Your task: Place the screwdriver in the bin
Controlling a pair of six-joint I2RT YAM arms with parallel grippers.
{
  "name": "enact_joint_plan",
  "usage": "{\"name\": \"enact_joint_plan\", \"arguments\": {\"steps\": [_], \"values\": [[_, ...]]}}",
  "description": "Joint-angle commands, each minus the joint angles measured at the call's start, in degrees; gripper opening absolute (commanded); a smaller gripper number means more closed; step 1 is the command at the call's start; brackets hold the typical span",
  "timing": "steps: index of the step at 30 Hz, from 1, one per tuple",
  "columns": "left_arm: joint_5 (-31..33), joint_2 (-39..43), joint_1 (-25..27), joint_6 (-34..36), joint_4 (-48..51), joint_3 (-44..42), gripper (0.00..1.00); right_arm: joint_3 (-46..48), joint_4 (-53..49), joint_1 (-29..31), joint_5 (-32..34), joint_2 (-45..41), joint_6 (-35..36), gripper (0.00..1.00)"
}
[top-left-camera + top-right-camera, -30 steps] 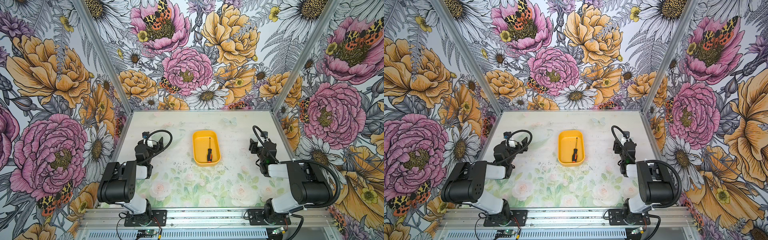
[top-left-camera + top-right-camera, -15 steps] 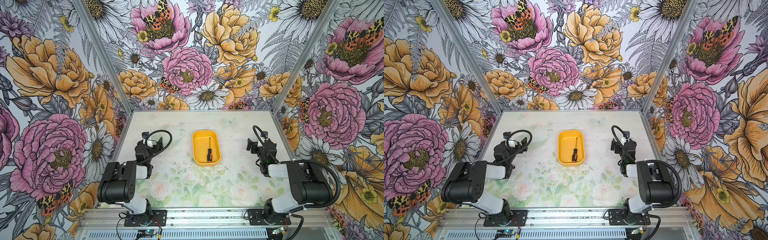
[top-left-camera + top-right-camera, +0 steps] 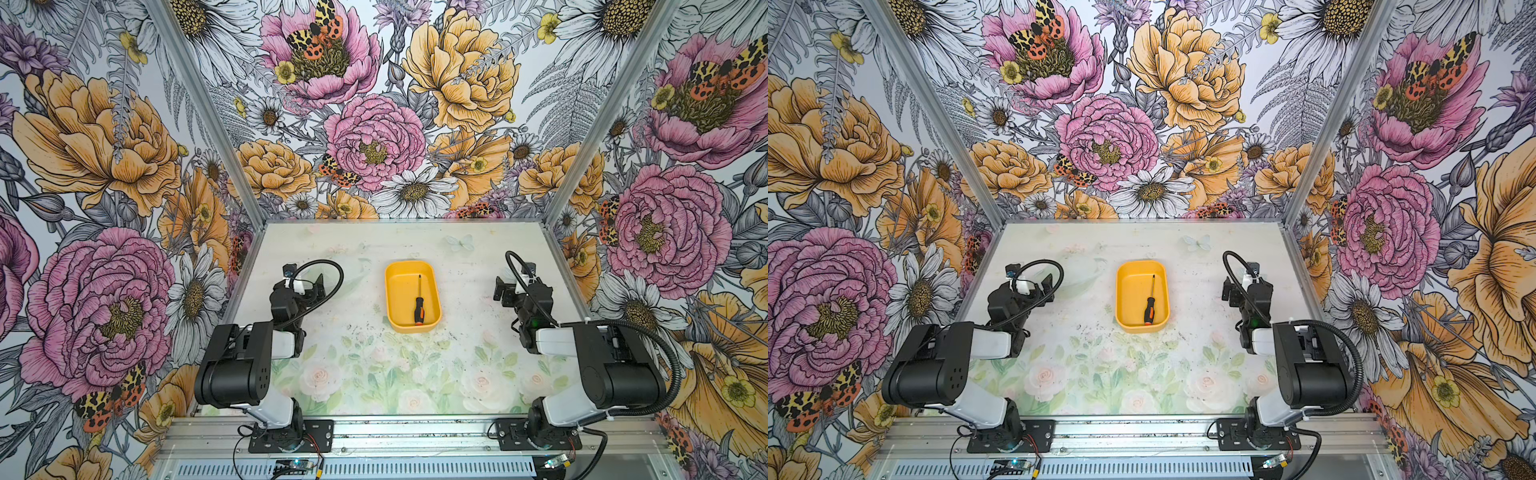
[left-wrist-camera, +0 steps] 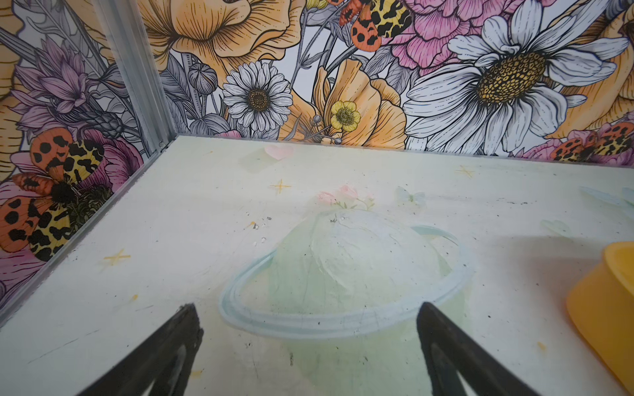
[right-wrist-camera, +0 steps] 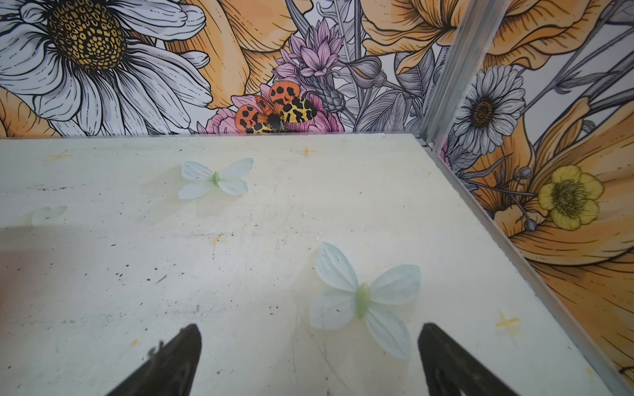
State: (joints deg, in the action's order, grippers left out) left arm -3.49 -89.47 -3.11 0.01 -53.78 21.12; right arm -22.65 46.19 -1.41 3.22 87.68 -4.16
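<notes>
The yellow-orange bin [image 3: 413, 329] [image 3: 1139, 329] sits at the middle of the table. Inside it lies the screwdriver [image 3: 417, 308] [image 3: 1148, 309], with its black-and-orange handle toward the front and its thin shaft pointing to the back. My left gripper [image 3: 305, 277] [image 3: 1034, 281] rests low to the left of the bin, open and empty. In the left wrist view its jaws [image 4: 307, 307] stand wide over bare table, and a corner of the bin [image 4: 603, 308] shows at the edge. My right gripper [image 3: 513, 283] [image 3: 1239, 286] [image 5: 309, 327] is to the right of the bin, open with nothing between its fingers.
Floral-printed walls with aluminium corner posts [image 3: 253, 216] [image 3: 548, 216] enclose the table on three sides. The table top [image 3: 374, 365] is printed with flowers and butterflies. Both arm bases are mounted on the front rail [image 3: 415, 432].
The right gripper's jaws have spread wider apart. The left arm, the bin and the screwdriver have stayed where they were.
</notes>
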Motion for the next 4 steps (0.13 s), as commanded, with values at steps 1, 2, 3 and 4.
{"name": "enact_joint_plan", "arguments": {"steps": [1,2,3,4], "values": [[1.04,0.44,0.35,0.08,-0.19,0.65,0.99,-0.08,2.58,0.36,0.64,0.2,0.12,0.99],[1.05,0.44,0.38,0.03,-0.18,0.6,0.99,-0.04,2.56,0.36,0.64,0.12,0.12,0.99],[1.05,0.44,0.39,0.06,-0.14,0.61,0.99,-0.05,2.52,0.37,0.64,0.12,0.18,0.99],[1.1,0.44,0.38,0.02,-0.19,0.58,0.99,-0.08,2.59,0.36,0.64,0.12,0.14,0.99]]}}
